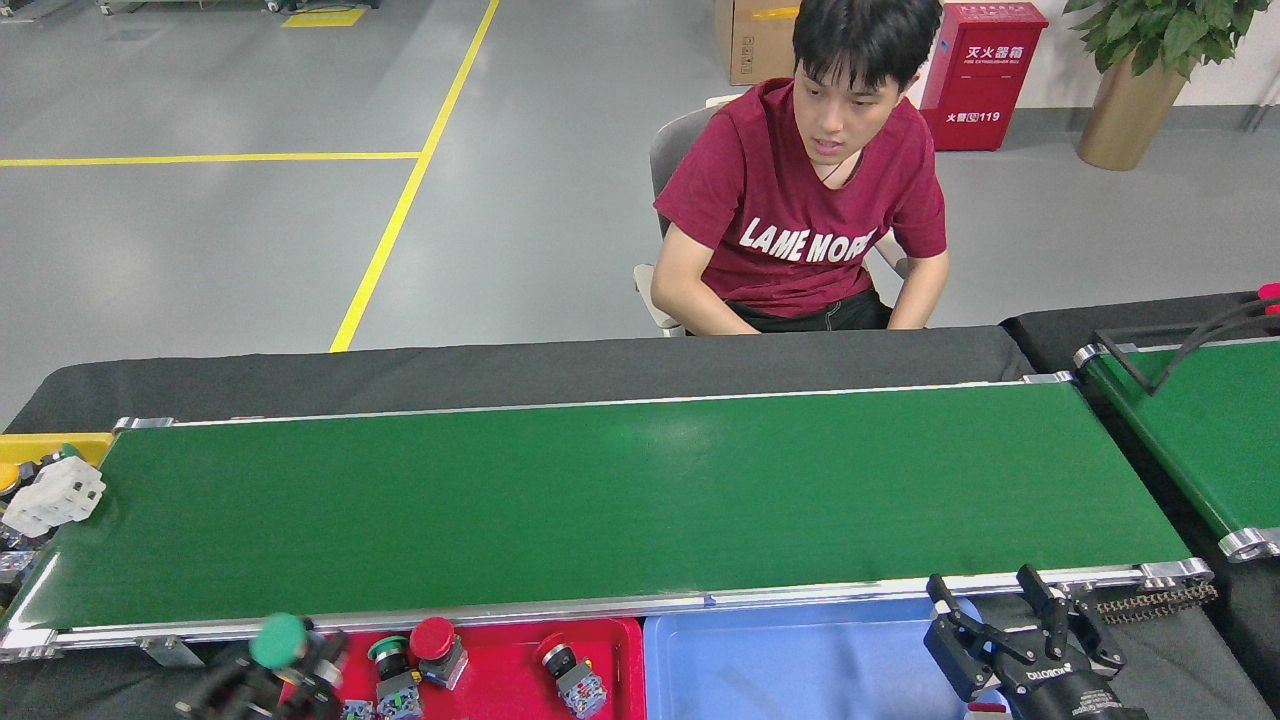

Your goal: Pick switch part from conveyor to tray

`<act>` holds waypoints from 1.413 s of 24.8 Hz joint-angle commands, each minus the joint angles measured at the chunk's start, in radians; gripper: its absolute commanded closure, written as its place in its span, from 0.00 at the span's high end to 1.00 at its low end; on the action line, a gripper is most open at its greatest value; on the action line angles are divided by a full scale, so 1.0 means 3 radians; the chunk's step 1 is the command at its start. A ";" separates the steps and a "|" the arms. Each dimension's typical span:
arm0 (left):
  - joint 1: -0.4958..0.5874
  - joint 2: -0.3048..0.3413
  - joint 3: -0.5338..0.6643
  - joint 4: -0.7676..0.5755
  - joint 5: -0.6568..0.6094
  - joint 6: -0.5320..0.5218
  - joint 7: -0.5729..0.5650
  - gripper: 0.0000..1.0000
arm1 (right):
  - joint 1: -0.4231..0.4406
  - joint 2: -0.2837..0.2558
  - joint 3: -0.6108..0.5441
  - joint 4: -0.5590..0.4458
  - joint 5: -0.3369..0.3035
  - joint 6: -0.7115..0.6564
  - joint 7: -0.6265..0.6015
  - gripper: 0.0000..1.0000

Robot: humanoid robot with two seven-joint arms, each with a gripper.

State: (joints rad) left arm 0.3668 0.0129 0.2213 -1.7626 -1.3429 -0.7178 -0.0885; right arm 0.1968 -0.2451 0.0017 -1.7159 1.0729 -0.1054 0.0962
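Observation:
The long green conveyor [620, 490] has only a white switch part [55, 495] on it, tilted at the far left end. My left gripper [290, 668] is low at the bottom left, blurred, shut on a green-capped switch part [278, 641] at the left edge of the red tray [490, 675]. In that tray lie a green-capped part [390, 668] and two red-capped ones [435, 640]. My right gripper [985, 592] stands open and empty at the bottom right, at the right end of the blue tray [800, 670].
A person in a dark red shirt [800, 220] sits behind the black table. A yellow bin [50, 447] with several parts stands off the conveyor's left end. A shorter green belt [1200, 430] with a black cable lies at the right.

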 commanded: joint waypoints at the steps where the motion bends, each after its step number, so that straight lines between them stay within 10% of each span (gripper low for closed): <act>1: 0.0005 -0.0012 -0.0007 -0.0051 0.0002 -0.0067 -0.0099 1.00 | -0.0012 -0.0037 -0.0011 -0.0038 0.0003 -0.0007 -0.0019 0.96; 14: -0.0169 -0.0156 0.1502 -0.0005 0.0135 0.0071 -0.0068 1.00 | 0.0014 -0.0052 -0.0011 -0.0038 0.0003 -0.0007 -0.0019 0.96; 35: -0.0282 0.0223 0.1400 0.0266 -0.0259 0.0184 0.0239 1.00 | 0.0014 -0.0057 -0.0016 -0.0069 0.0003 0.0003 -0.0091 0.96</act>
State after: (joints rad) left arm 0.2858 0.0766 0.6399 -1.6756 -1.4172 -0.6669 -0.0264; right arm 0.2042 -0.2495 0.0020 -1.7193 1.0729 -0.1056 0.0907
